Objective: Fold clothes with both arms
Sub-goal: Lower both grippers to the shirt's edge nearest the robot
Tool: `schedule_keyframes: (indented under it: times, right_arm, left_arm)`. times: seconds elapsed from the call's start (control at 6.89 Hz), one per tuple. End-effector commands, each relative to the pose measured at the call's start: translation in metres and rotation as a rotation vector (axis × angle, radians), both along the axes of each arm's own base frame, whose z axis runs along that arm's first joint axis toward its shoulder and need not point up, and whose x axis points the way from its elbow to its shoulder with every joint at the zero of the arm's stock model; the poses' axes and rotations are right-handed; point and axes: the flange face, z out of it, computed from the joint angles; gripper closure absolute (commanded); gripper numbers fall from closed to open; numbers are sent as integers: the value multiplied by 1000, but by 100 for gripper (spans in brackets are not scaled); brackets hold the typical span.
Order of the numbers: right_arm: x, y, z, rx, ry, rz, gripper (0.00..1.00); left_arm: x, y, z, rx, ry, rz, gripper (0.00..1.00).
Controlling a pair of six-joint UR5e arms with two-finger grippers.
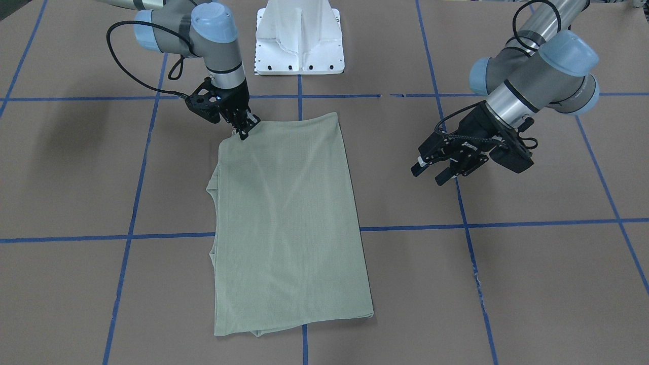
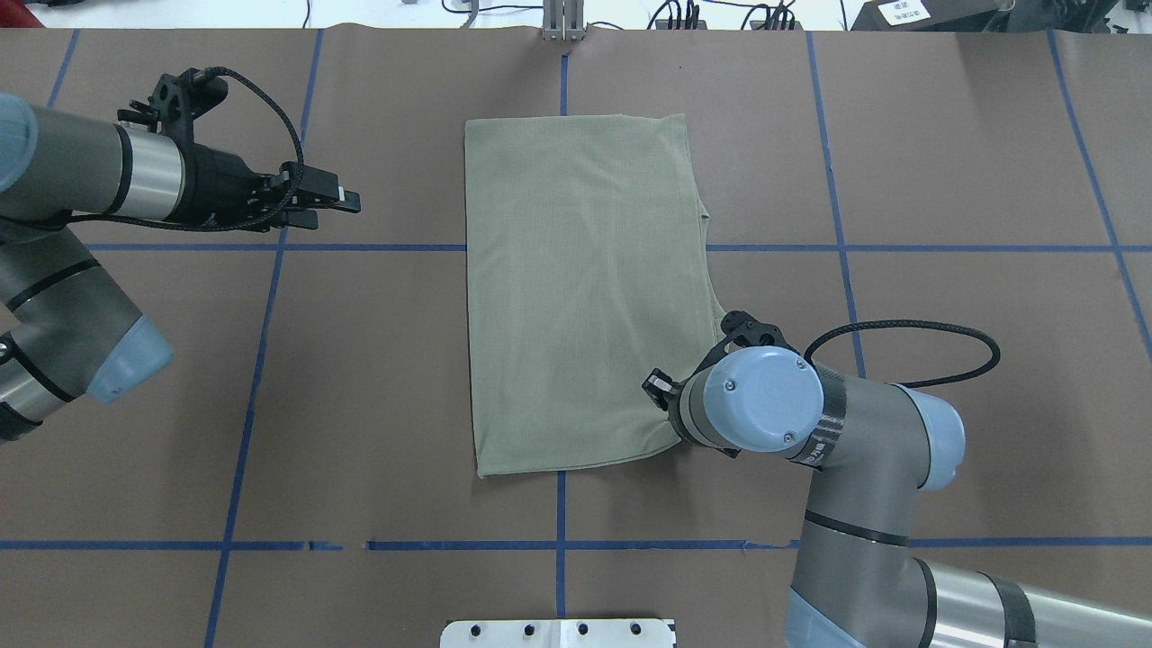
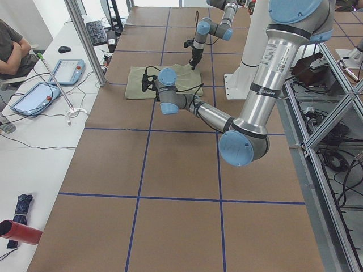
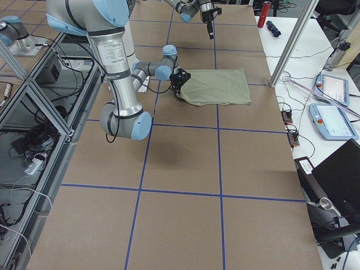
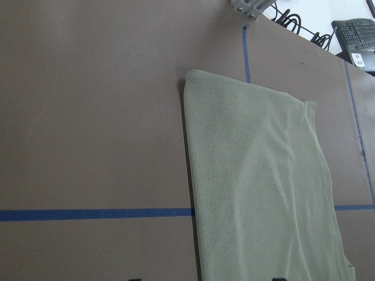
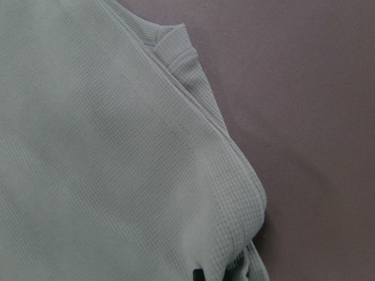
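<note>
Shirt (image 1: 289, 218) is flat mid-table (image 1: 532, 284), folded to a long rectangle with the long axis running away from the robot, straddling two crossing blue tape lines (image 1: 507, 224). The short end nearest the robot is near the white pedestal base (image 1: 299, 40), not touching it. The edge on the left-arm side is straight and clean. The edge on the right-arm side is uneven, with lower layers poking out past the top layer. Right gripper (image 1: 244, 128) is down on the shirt's near corner on the right-arm side, jaws pinched together on the fabric. My right wrist cam shows the knit puckered into a small ridge at that corner, with a dark fingertip just showing at the bottom of frame under the cloth. In the overhead the wrist joint covers most of that gripper, so I'm reading the grip from the front view and wrist cam. Left gripper (image 1: 427, 176) hangs above bare table, well off the shirt on the left-arm side, fingers spread wide, nothing between them. Left wrist cam looks across the table at the shirt's far end, and the cloth lies smooth there.
</note>
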Motion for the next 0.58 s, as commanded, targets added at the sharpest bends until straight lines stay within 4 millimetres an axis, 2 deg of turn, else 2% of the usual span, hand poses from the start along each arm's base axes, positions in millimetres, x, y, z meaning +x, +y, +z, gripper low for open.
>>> schedule_keyframes:
  times: [0.0,0.15,0.29,0.44]
  right_arm:
    - [11,3,-8,-7,-23,10,100]
    - [8,15,-7,-26,-29,10,100]
    - [8,22,-12,-29,-42,4,100]
    - [11,25,-13,-29,-47,2,100]
  left_arm:
    - [8,16,-14,-156,78,-33,21]
    - [42,65,-40,-236,154,-47,21]
    - [66,118,-45,-305,147,-67,21]
    - [91,157,-61,-370,93,-78,21]
